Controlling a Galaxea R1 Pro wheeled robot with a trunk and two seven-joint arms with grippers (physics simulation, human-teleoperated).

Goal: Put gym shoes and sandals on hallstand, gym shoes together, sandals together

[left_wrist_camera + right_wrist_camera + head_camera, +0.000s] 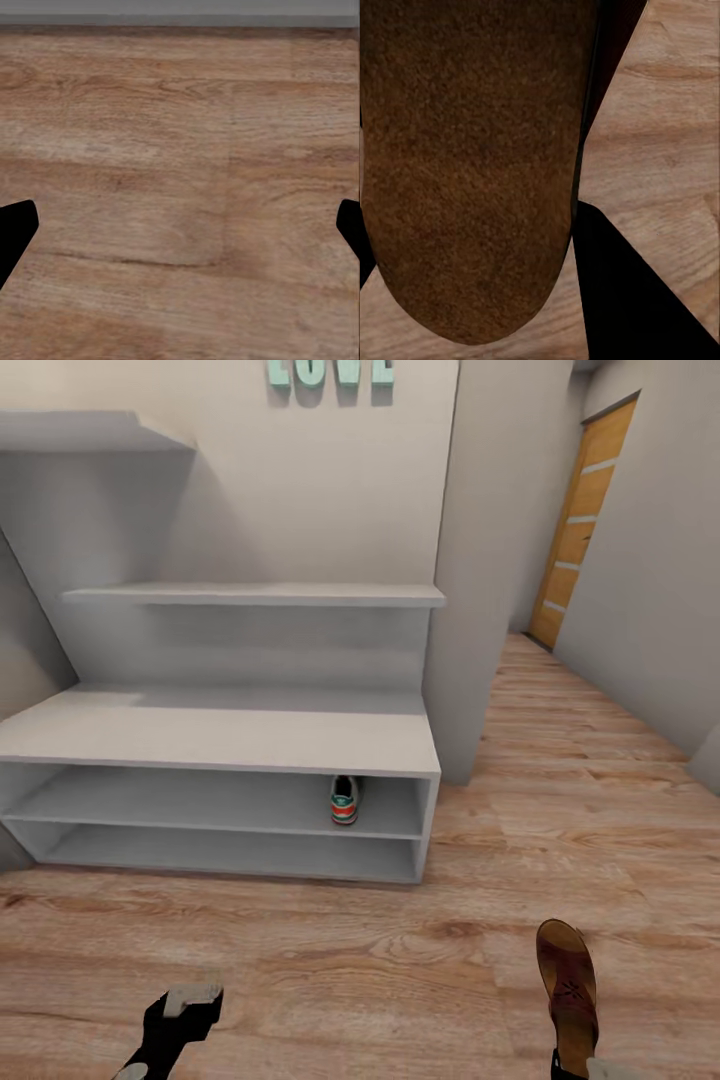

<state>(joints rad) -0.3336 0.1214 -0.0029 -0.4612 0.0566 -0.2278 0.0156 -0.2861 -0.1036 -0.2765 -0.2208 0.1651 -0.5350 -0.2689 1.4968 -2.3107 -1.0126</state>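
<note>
Gripping a sandal [567,985] in the right gripper [572,1065], left gripper [180,1010] jaws spread, one gym shoe [344,800] on the hallstand [220,740] shelf

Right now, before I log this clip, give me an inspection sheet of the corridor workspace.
Surface: wood-plank corridor floor, bare in front of the rack.
Job's things: one gym shoe on the hallstand upper open shelf, heel outward; one sandal held over the floor at the right gripper.
Clutter: nothing seen.
Grippers: left gripper open, fingers apart over the floor; right gripper shut on the sandal.
Cables: nothing seen.
Surroundings: teal wall letters, wooden door down the corridor.
</note>
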